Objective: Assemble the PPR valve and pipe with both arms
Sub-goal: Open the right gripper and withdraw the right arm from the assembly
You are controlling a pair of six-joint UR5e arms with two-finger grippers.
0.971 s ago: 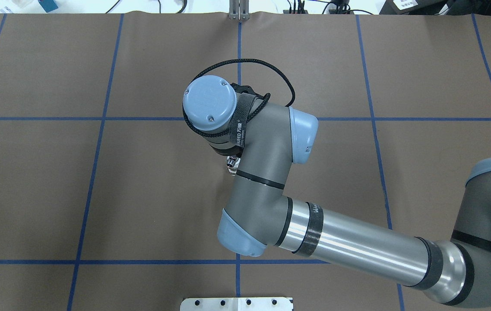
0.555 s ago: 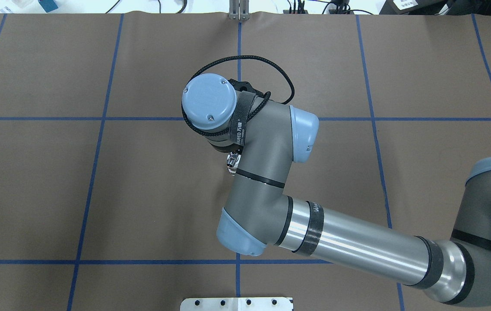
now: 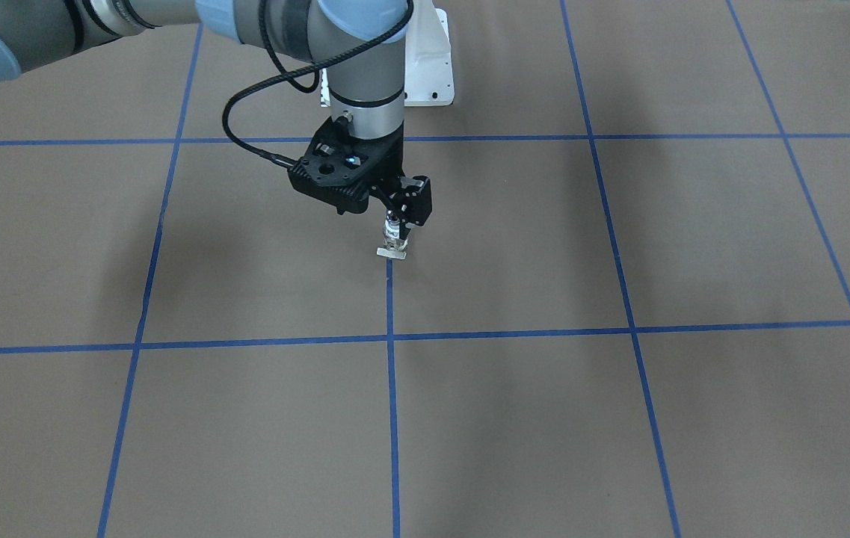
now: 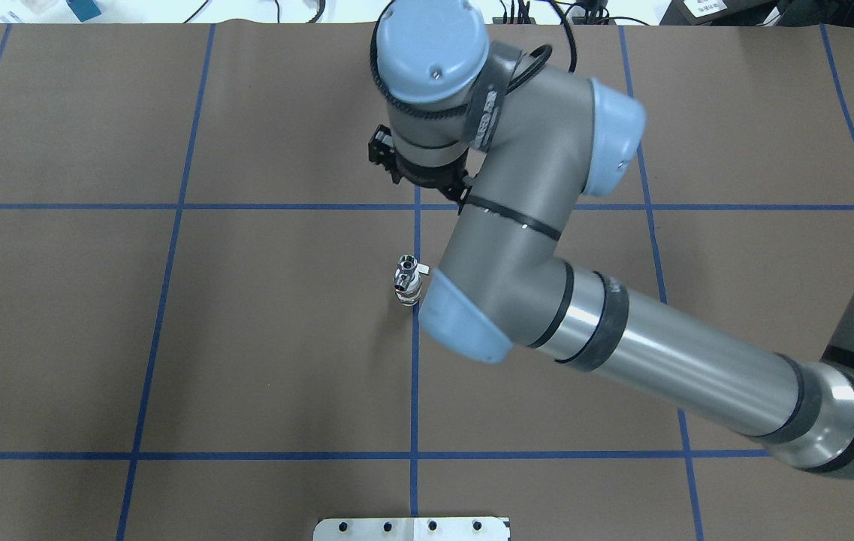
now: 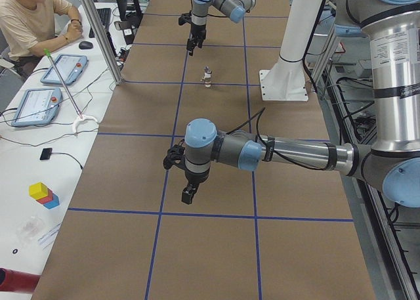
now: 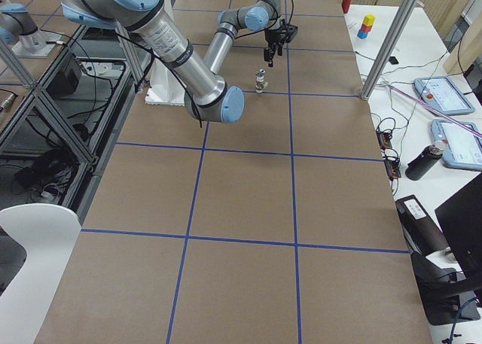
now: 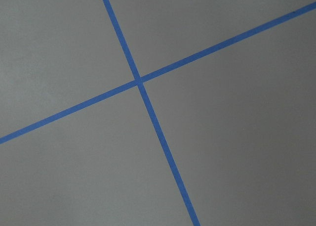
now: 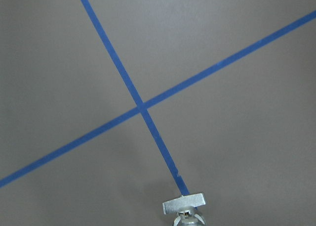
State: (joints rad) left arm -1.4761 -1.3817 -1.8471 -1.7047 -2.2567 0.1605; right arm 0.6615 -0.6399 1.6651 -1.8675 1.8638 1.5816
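Observation:
A small silver valve (image 4: pixel 406 284) with a flat handle stands upright on the brown table by the centre tape line. It also shows at the bottom edge of the right wrist view (image 8: pixel 183 208). In the overhead view my right gripper (image 4: pixel 390 159) hangs past the valve on the far side, apart from it, with its fingertips hidden under the wrist. The side views (image 5: pixel 193 42) (image 6: pixel 269 52) agree. Only the front-facing view puts that gripper (image 3: pixel 401 223) right at the valve's top (image 3: pixel 393 243). My left gripper (image 5: pixel 189 195) hangs above bare table far from the valve; I cannot tell its state. No pipe is in view.
The white bolted pedestal base (image 4: pixel 411 528) sits at the robot's edge of the table. Blue tape lines (image 7: pixel 139 80) grid the brown table. An operator (image 5: pixel 33 18) sits at a side bench with tablets (image 5: pixel 62 69).
In the overhead view the right arm has moved from directly over the valve toward the table's far side. The valve now stands uncovered on its own.

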